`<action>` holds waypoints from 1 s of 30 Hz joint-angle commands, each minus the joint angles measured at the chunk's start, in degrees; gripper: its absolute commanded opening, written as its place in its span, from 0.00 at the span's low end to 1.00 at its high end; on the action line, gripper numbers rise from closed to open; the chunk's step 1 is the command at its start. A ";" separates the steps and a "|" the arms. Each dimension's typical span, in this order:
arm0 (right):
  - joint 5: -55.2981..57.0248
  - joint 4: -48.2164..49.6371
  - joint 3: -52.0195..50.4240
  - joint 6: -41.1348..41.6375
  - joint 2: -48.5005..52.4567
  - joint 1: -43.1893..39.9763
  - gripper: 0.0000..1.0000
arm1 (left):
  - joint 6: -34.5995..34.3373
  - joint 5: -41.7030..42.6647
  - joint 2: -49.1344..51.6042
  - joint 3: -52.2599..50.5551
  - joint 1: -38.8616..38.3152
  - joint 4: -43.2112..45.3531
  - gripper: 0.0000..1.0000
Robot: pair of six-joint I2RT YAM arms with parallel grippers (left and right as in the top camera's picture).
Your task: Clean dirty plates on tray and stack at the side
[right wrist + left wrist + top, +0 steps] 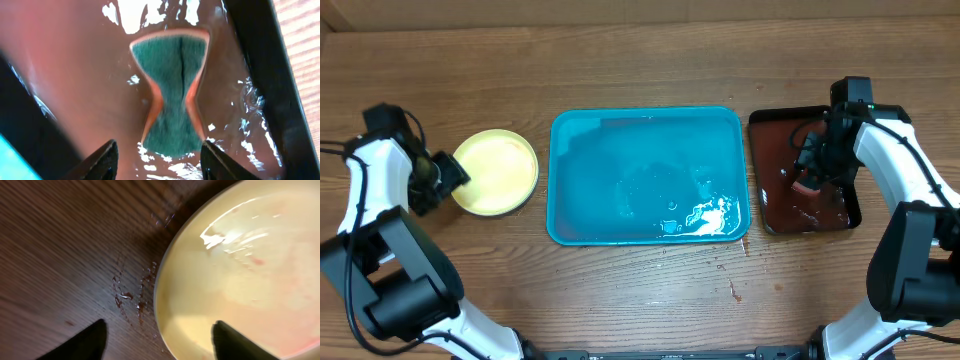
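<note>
A pale yellow plate stack (497,172) sits on the table left of the turquoise tray (580,135); only the top plate shows, and I cannot tell how many lie under it. The tray holds no plates, only water and white foam (705,217). My left gripper (455,172) is open at the plate's left rim; in the left wrist view its fingers (157,342) straddle the plate's edge (240,280). My right gripper (812,165) is open over the dark brown-red tray (772,125), with a green-and-orange sponge (175,90) lying just beyond its fingers (159,160).
The dark tray (75,65) is wet with water. Small red-brown sauce drops lie on the wood left of the plate (130,297) and below the turquoise tray (733,290).
</note>
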 commanded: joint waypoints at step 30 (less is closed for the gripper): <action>-1.73 -33.90 22.99 -6.01 -37.07 -0.07 1.00 | 1.18 8.83 -25.27 12.61 -16.98 -20.02 1.00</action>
